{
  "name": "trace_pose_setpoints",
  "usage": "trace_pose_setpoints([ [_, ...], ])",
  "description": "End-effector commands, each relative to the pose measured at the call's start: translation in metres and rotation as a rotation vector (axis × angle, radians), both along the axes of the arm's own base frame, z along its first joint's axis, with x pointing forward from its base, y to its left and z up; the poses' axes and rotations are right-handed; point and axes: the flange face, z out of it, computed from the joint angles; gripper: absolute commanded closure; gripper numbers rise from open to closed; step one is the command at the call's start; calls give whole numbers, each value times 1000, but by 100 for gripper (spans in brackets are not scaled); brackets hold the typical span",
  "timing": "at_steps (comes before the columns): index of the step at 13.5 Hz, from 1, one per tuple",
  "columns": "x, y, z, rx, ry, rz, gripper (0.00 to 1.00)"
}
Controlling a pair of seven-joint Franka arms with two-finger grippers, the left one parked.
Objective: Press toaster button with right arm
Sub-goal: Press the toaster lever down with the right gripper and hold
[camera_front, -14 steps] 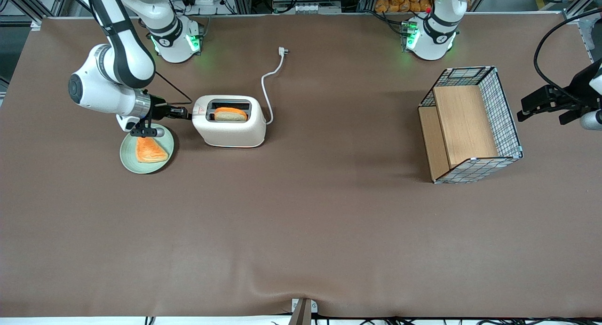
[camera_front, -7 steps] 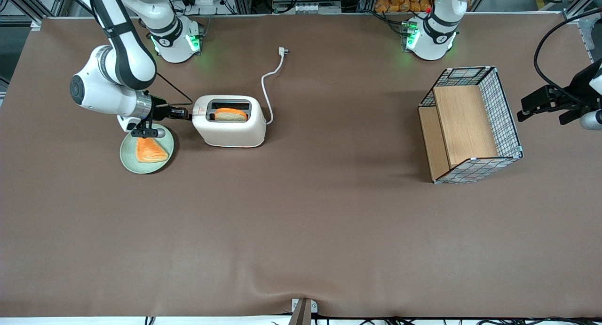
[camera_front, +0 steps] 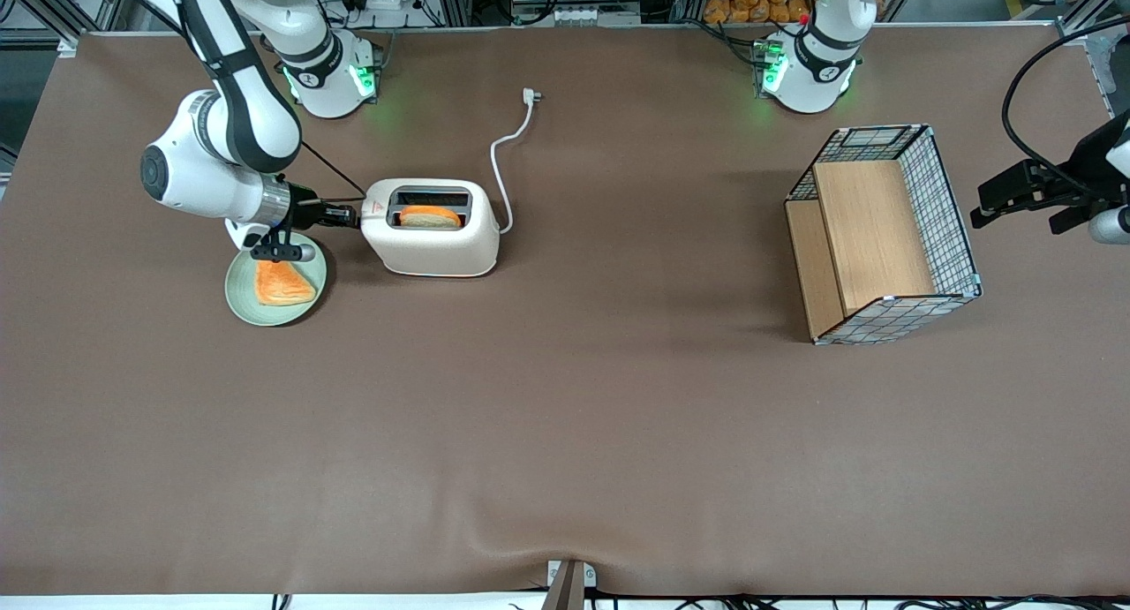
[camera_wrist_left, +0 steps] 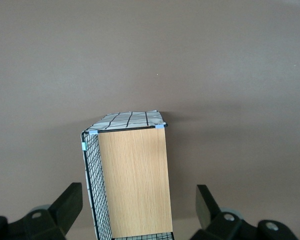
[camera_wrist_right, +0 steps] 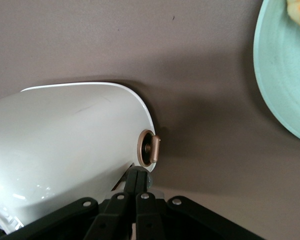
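The hand (camera_front: pixel 351 214) meets the toaster's (camera_front: pixel 433 239) narrow end.

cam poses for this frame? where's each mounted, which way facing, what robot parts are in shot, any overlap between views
Front view: high, facing both arm bases, looking down on the brown table; shows the white right arm, its end effector at the cream-white rounded toaster.
Left wrist view: on the parked arm, looking down at the wire-and-wood basket; its own black fingers show.
Right wrist view: on the working wrist, facing the toaster's narrow end and its round knob; fingers shut.
Shared: front and right wrist both show toaster and pale green round plate; front and left wrist share the basket.
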Motion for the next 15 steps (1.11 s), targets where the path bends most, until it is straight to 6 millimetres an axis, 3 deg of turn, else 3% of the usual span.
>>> trace_pose_setpoints([
  [1, -7, 7, -18, 3, -37, 40, 100],
  [15, -9, 7, -36, -25, -50, 55, 100],
])
